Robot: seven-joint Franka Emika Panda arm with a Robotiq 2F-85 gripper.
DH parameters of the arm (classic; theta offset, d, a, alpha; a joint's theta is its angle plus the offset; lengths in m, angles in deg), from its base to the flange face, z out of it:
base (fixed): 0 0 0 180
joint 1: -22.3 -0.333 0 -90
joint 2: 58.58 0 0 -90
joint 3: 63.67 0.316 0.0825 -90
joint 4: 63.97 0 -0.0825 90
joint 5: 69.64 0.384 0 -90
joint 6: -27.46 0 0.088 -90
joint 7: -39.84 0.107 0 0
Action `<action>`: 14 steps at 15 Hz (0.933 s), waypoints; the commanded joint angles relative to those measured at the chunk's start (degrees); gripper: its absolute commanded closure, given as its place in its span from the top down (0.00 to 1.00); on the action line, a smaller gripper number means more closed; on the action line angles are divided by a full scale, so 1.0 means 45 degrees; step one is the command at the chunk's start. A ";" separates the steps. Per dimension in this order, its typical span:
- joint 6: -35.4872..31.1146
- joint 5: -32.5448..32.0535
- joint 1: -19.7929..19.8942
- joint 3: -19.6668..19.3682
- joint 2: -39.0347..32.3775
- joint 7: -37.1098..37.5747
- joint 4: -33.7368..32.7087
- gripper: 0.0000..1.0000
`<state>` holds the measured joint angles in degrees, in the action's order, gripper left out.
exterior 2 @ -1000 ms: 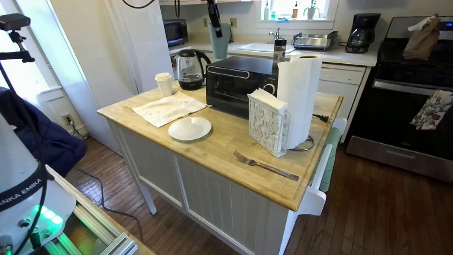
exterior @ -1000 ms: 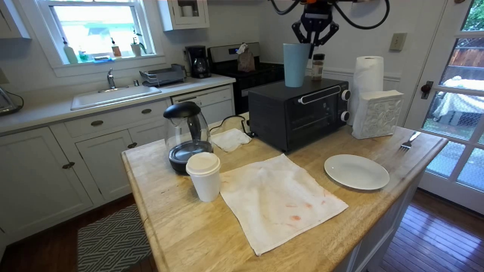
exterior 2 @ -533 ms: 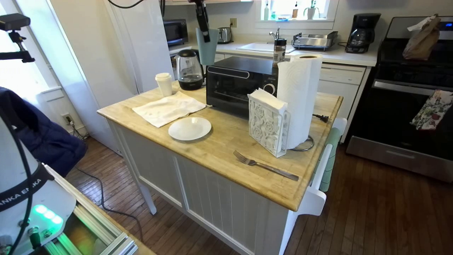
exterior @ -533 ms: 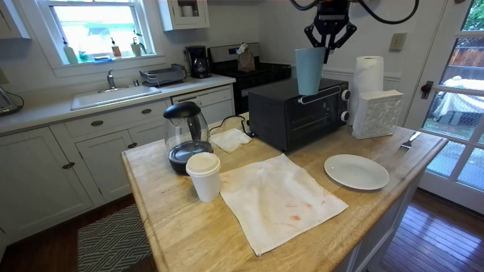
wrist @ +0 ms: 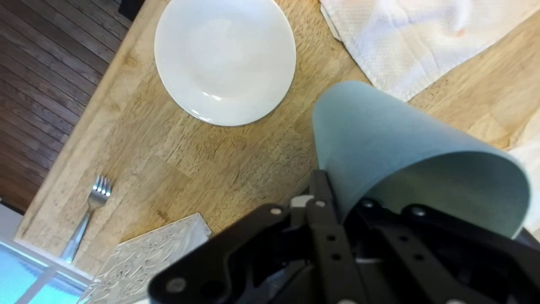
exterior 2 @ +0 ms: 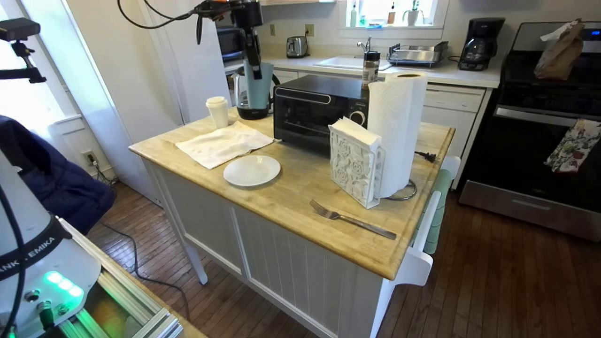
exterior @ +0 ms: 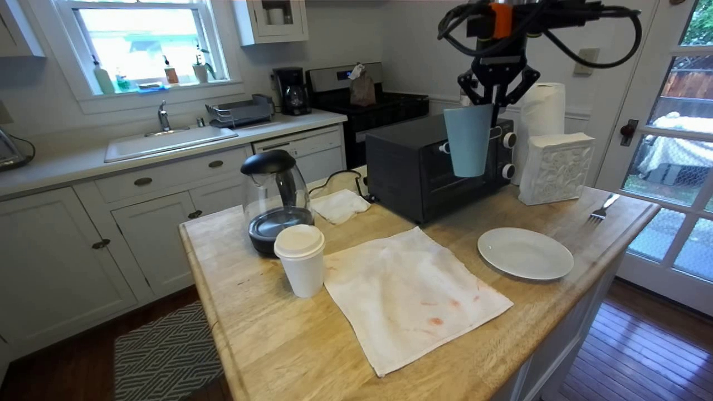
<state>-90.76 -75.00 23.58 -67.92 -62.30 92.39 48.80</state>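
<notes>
A light blue tapered cup (exterior: pixel 467 142) hangs in the air, its mouth facing up. My gripper (exterior: pixel 493 114) is shut on the cup's wall near the rim, one finger outside and one inside the mouth. In the wrist view the cup (wrist: pixel 392 126) slants to the upper left, with the outer finger (wrist: pixel 319 179) pressed along its side; the inner fingertip is hidden inside. In an exterior view the cup (exterior 2: pixel 261 89) overlaps the glass kettle (exterior 2: pixel 253 111) behind it. Elsewhere the cup stands before the front of the black toaster oven (exterior: pixel 404 167), above the wooden table (exterior: pixel 445 220).
On the table lie a white plate (exterior: pixel 525 253), a stained cloth (exterior: pixel 406 295) and a fork (exterior 2: pixel 352 219). A lidded paper cup (exterior: pixel 301 267) stands near the kettle. A napkin holder (exterior 2: pixel 354 162) and paper towel roll (exterior 2: pixel 398 136) stand beside the oven; a spice jar (exterior 2: pixel 370 68) tops it.
My gripper has carried the blue cup down from above the oven to in front of it, moving rightward in an exterior view and leftward in the opposite picture. The grip stays the same.
</notes>
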 commanded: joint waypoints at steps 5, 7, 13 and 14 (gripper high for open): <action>-0.2594 -0.1279 -0.0120 0.0129 -0.0443 0.1073 0.1645 0.01; -0.3048 -0.1322 -0.0236 0.0159 -0.0684 0.1333 0.1855 0.01; -0.4014 -0.2050 -0.0730 0.0023 -0.1526 0.3271 0.2231 0.01; -0.4152 -0.2077 -0.0822 0.0006 -0.1667 0.3538 0.2288 0.01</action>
<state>-107.02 -82.50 21.24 -67.38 -68.74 103.79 58.00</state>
